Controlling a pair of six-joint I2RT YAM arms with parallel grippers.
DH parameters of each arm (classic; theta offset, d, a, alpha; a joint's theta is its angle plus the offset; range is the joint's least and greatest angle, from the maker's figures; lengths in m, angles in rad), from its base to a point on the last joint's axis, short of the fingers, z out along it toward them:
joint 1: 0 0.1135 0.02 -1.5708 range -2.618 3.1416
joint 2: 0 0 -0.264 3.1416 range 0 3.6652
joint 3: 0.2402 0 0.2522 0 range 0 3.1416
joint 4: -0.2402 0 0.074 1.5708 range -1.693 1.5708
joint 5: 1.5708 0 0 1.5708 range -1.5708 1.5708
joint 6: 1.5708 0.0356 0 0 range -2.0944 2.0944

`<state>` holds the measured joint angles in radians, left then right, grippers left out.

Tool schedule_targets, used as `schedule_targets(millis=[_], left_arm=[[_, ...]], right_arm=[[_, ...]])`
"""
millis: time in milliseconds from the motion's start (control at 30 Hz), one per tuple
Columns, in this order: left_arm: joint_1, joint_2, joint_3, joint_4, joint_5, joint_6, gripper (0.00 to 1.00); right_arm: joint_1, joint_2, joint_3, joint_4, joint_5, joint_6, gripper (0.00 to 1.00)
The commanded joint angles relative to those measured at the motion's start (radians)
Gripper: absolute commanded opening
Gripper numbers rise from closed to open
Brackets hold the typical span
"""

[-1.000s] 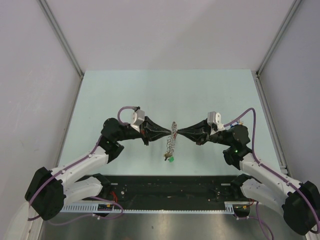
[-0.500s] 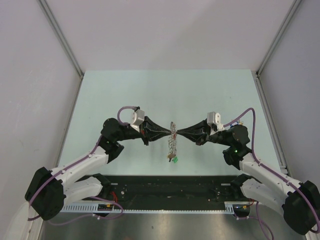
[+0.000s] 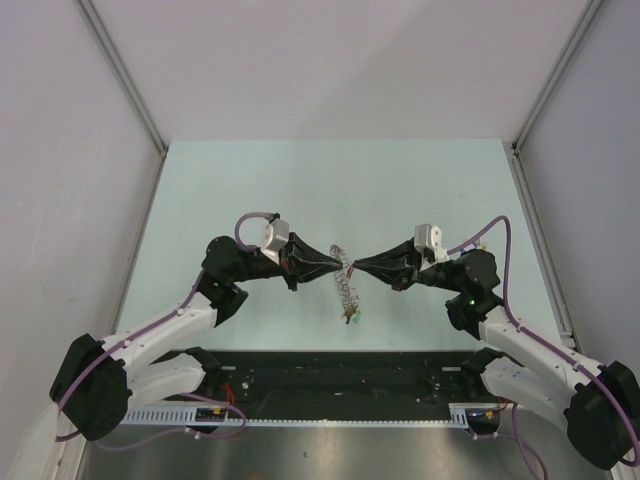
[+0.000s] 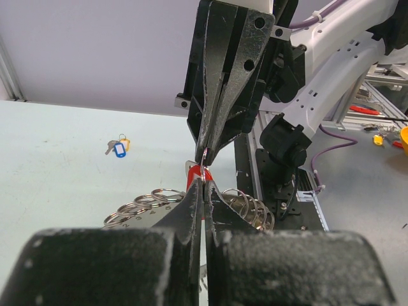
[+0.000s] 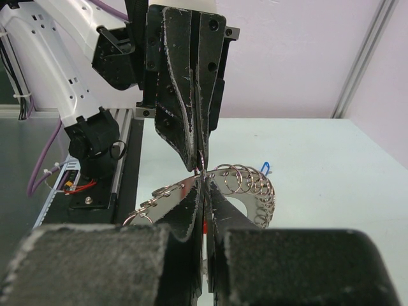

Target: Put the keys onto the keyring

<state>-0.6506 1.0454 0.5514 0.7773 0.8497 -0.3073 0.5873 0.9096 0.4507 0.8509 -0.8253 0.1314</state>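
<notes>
The keyring (image 3: 346, 285), a silvery plate strung with several small rings, hangs above the table between both grippers. My left gripper (image 3: 340, 267) and right gripper (image 3: 353, 267) meet tip to tip, each shut on one thin ring at its top. In the left wrist view my left gripper (image 4: 203, 183) sits just under the other arm's fingers (image 4: 220, 95). A red key head (image 4: 194, 173) hangs at the pinch, with rings (image 4: 143, 203) fanning out on both sides. A green-headed key (image 3: 350, 318) dangles from the keyring's lower end. Blue and yellow keys (image 4: 118, 148) lie on the table. The right gripper (image 5: 204, 180) shows the same pinch, rings (image 5: 255, 185) curling right.
A black rail (image 3: 330, 375) runs along the table's near edge between the arm bases. Grey walls with aluminium posts (image 3: 125, 75) close in the pale green table (image 3: 330, 190) on three sides. Purple cables loop off both wrists.
The hanging keyring has swung: its top tilted a little left, and its lower end with the green key drifted slightly right. Both grippers stay shut, tip to tip, and have barely moved.
</notes>
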Motion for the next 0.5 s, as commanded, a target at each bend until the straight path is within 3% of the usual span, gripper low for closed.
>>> schedule_targets(millis=[0, 467], left_arm=[[0.003, -0.002, 0.001, 0.069, 0.008, -0.015, 0.00], [0.003, 0.001, 0.001, 0.076, 0.006, -0.023, 0.00]], right_arm=[[0.006, -0.005, 0.003, 0.056, -0.014, 0.008, 0.00], [0.022, 0.008, 0.005, 0.065, -0.021, 0.007, 0.00]])
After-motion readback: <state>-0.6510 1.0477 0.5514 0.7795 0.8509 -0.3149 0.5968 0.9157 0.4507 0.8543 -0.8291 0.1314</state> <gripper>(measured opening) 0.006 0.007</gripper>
